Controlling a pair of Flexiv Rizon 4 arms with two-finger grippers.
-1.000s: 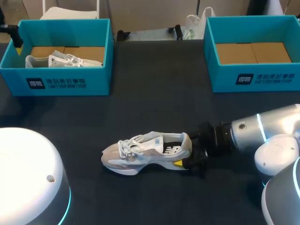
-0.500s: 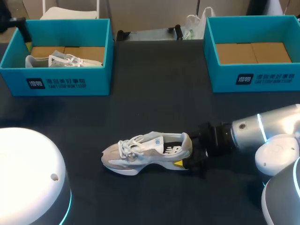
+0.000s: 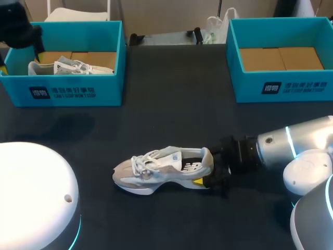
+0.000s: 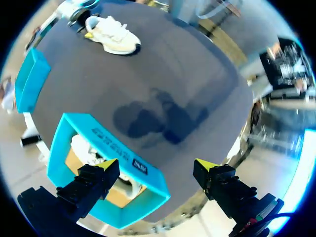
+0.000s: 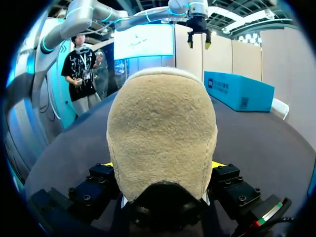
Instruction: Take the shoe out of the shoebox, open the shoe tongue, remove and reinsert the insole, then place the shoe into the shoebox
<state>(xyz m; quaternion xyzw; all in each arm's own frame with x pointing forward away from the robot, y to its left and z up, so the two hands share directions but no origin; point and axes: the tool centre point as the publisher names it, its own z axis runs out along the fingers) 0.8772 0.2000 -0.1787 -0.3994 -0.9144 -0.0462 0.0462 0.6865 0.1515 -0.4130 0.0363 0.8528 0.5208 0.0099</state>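
And here we are: the shoe (image 3: 164,169) is out on the dark desk (image 3: 171,114), standing upright on its sole near the middle, well clear of both boxes. Its long axis runs across the desk, side to side, toe pointing to the robot's left and heel toward the right arm (image 3: 291,146), which comes in low from that side. From overhead the right jaws are mostly tucked behind the heel, with just one yellow tip peeking out under it. The right wrist view settles the matter: the tan suede heel fills it, wedged between the two fingers, with a sliver of yellow pressed against each side. So the right jaws are clamped on the heel. Over on the far left, the overhead camera gives only a dark lump of the left arm (image 3: 18,28) at the back corner of the left shoebox (image 3: 78,94), and I cannot tell from there how its fingers stand. The left wrist view can: the left jaws are spread wide, gripping nothing, hanging above that box's printed wall. Inside lies a second shoe (image 3: 67,66), white and laced, on the cardboard floor. The right shoebox (image 3: 281,86) sits at the far right corner, its cardboard bottom showing.
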